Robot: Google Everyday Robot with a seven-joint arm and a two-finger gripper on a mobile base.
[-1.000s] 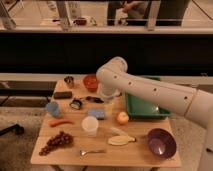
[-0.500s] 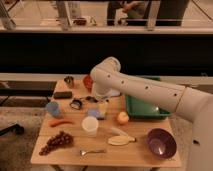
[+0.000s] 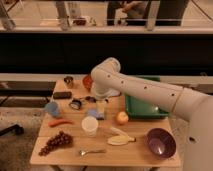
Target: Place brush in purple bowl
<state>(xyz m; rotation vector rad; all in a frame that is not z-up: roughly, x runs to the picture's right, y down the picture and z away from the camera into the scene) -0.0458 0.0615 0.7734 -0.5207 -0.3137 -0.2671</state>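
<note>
Gripper (image 3: pixel 99 100) is being held well above the wooden table (image 3: pixel 135 150), apparently for a pickup. Its opening cannot be told. The brush (image 3: pixel 80 102) is lying flat on the table, not yet lifted. The purple bowl (image 3: pixel 161 142) is being presented upright, well apart from the gripper, ready to receive the brush.

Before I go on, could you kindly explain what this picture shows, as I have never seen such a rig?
There is one camera, looking down on a wooden table. The white jointed limb from the right is a robot arm. Its gripper hangs well above the table's middle. The brush lies on the table; whether it is gripped I cannot tell. Near the picture's lower right stands the purple bowl. Also there: cup, grapes, fork, banana, green tray.
</note>
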